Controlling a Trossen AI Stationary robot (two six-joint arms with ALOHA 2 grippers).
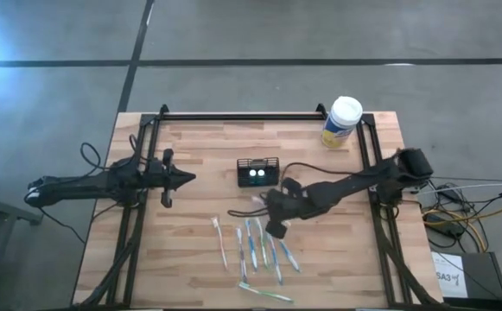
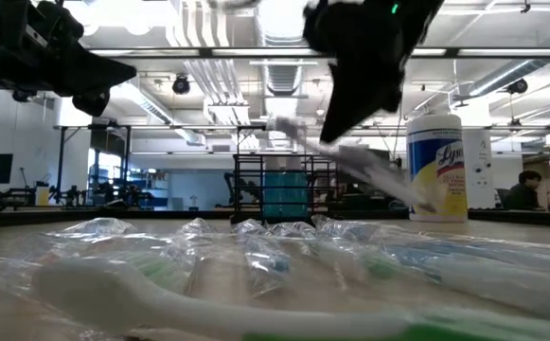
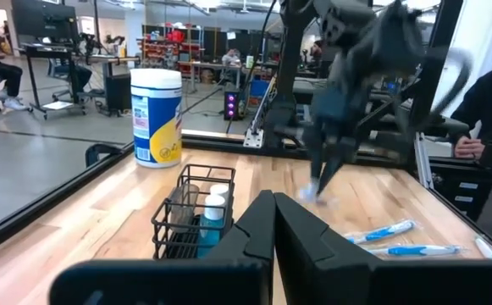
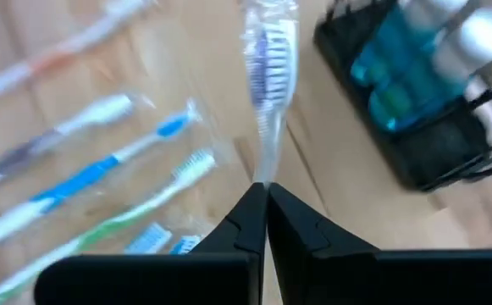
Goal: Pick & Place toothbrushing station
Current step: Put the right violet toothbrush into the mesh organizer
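The toothbrushing station (image 1: 258, 172) is a small black wire caddy holding white-capped bottles, standing mid-table (image 3: 195, 216) (image 4: 432, 110). Just on its near side my right gripper (image 1: 266, 203) hangs above the table, shut on a clear-wrapped white toothbrush (image 4: 269, 59) (image 2: 360, 161). Several more wrapped toothbrushes (image 1: 259, 246) lie flat on the wood toward the near edge. My left gripper (image 1: 186, 179) waits shut at the table's left, pointing level toward the caddy (image 3: 273, 207). My right gripper pinches the toothbrush's thin neck (image 4: 263, 165), just behind the bristled head, between its two fingers. The fingers slant down from the table's right side. The brush is lifted clear of the table and tilted, its head (image 4: 271, 51) sticking out past the fingertips.
A yellow canister with a white lid (image 1: 341, 121) stands at the far right corner. Black frame rails (image 1: 233, 117) run along the far and side edges. Bare wood lies between the caddy and my left gripper. People sit in the room beyond the table.
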